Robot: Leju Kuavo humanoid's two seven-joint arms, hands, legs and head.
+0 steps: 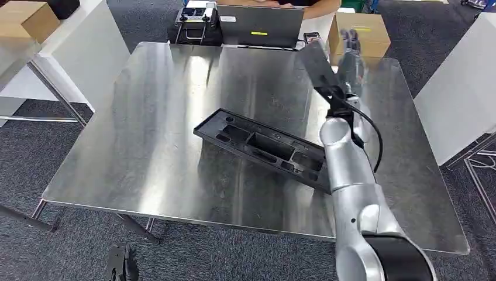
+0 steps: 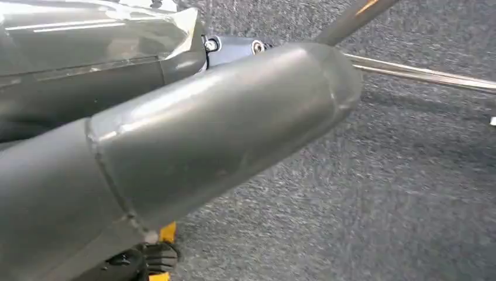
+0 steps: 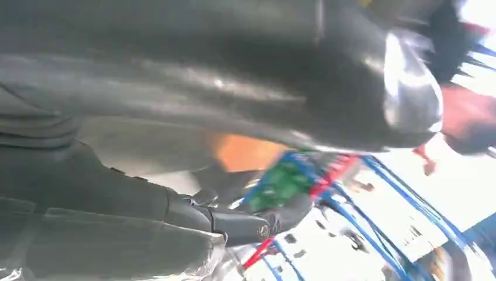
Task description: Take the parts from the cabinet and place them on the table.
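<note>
- Steel table square and shiny, streaked with reflections, standing on grey carpet.
- White benches on both sides; a cardboard box on the left bench, another box just past the table's far edge.
- Beyond the far edge, an open laptop beside a black case, with a person's arm behind.
- Long black part, a moulded tray with several recesses, lying on the table near its middle, set at a slant; its right end hidden behind the silver right arm.
- Right hand raised over the far right of the table, dark fingers pointing up and apart, seemingly holding nothing; a flat dark panel just beside it, contact impossible to tell.
- Right wrist view badly blurred: grey thumb, smeared blue and red streaks, nothing readable.
- Left hand hanging low over carpet; thick grey thumb close to the lens, fingers cut off, spread or curled impossible to tell.
- A table leg running across the carpet behind.
</note>
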